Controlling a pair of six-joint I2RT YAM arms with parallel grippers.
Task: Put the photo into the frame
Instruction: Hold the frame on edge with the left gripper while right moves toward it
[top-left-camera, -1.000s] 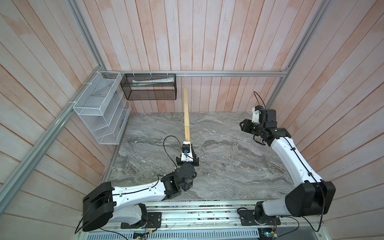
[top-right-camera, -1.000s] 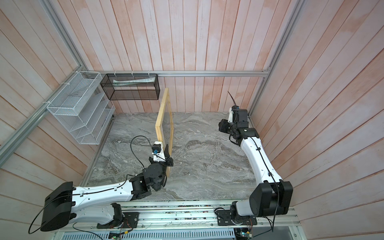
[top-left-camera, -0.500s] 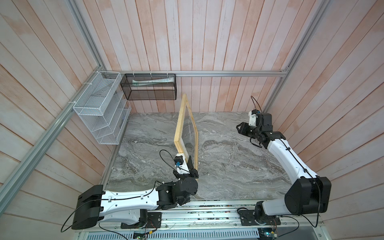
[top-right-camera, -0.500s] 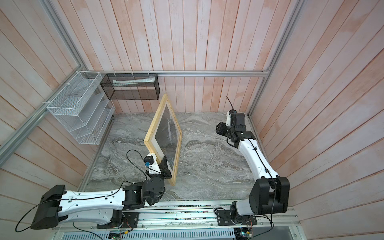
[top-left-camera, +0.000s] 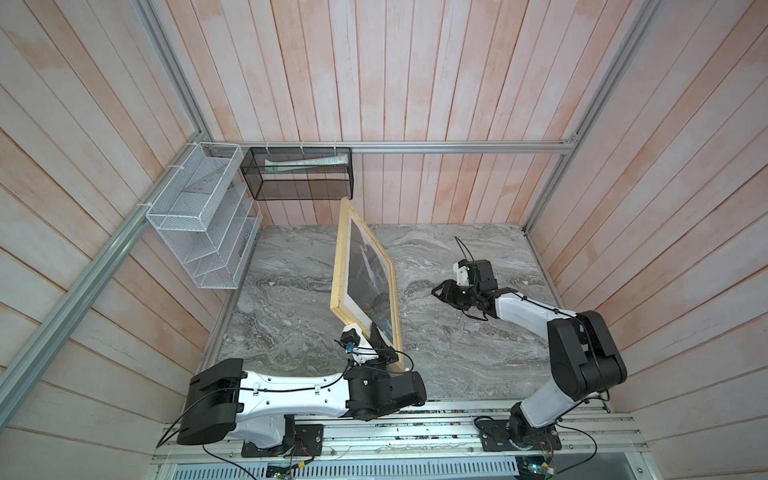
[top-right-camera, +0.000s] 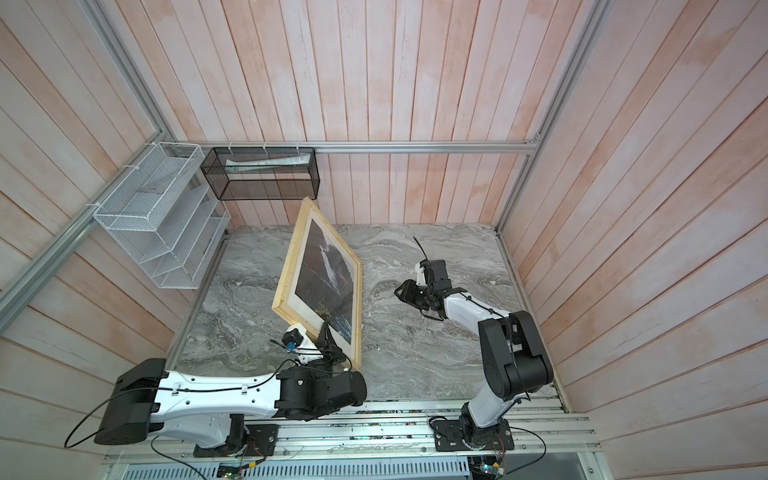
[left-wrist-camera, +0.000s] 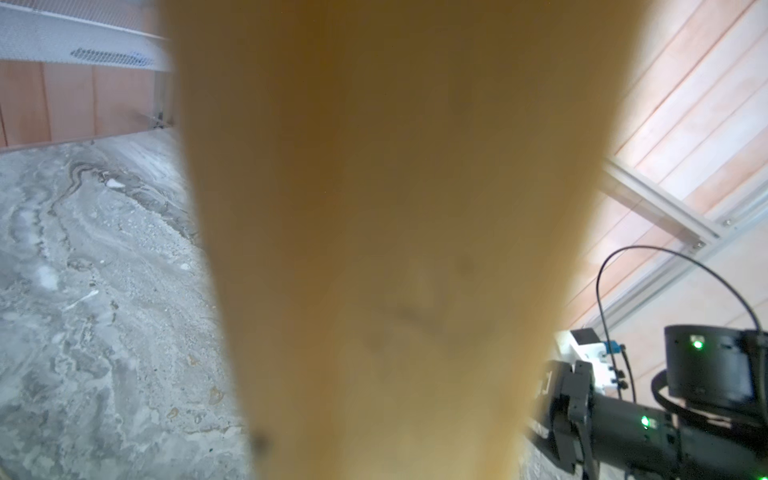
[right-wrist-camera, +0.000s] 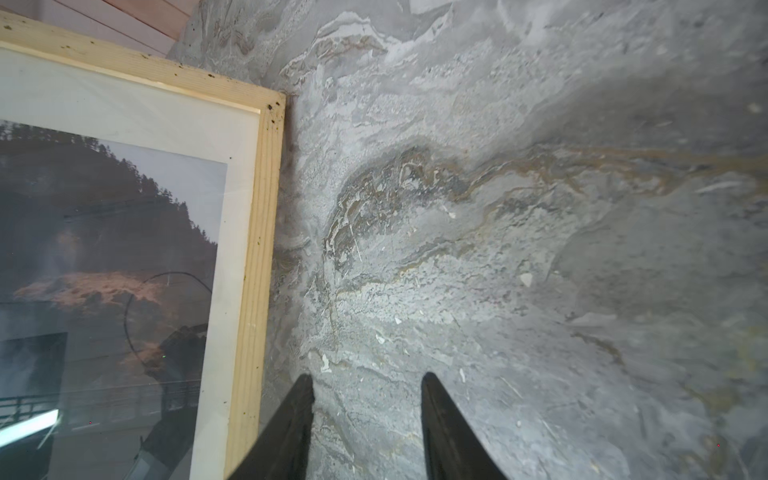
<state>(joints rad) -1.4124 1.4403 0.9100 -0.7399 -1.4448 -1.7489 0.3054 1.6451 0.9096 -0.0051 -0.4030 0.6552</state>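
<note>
Our left gripper (top-left-camera: 377, 337) clamps the near edge of the frame (top-left-camera: 337, 266), holding it tilted up, with the photo (top-right-camera: 328, 266) inside. Our right gripper (right-wrist-camera: 365, 376) stands open and empty, near the frame.

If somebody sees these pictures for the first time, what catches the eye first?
The frame, with the photo of a wooded mountainside inside it, stands steeply tilted over the middle of the grey table, held at its lower rail by the left gripper. The right gripper hangs open and empty on its right, not touching it.
</note>
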